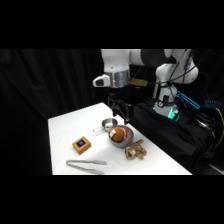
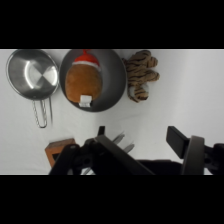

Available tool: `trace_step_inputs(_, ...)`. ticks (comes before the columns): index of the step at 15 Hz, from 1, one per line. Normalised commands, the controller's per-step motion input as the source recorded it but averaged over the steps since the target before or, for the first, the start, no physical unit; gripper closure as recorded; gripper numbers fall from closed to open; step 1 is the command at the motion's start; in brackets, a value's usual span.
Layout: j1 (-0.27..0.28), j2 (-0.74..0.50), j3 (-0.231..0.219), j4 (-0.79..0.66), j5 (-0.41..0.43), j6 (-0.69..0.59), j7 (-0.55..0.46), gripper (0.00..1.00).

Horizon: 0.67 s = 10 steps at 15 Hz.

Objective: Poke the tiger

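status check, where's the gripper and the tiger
Gripper up over the pan, not touching anything. Tiger untouched, beside the bowl holding the brown plush toy. Nothing covering it.

White table (image 1: pixel 160 161) carries a dark bowl (image 1: pixel 122 141) mid-table. Tiger (image 1: pixel 135 150) and pan (image 1: pixel 108 124) just beside the bowl. Block (image 1: pixel 82 145) and tongs (image 1: pixel 86 164) well apart from it.

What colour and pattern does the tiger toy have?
The tiger is tan with dark brown stripes, seen best in the wrist view.
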Motion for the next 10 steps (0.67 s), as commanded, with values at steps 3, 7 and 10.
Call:
trace_step_inputs(3, 0.082, -0.32, 0.084, -0.46, 0.0, 0.32, 0.18, 0.51)
trace_step_inputs(7, 0.063, -0.2, 0.067, -0.35, -0.013, 0.3, 0.14, 0.84)
trace_step_inputs(10, 0.051, -0.08, 0.057, -0.29, -0.026, 0.34, 0.13, 0.99)
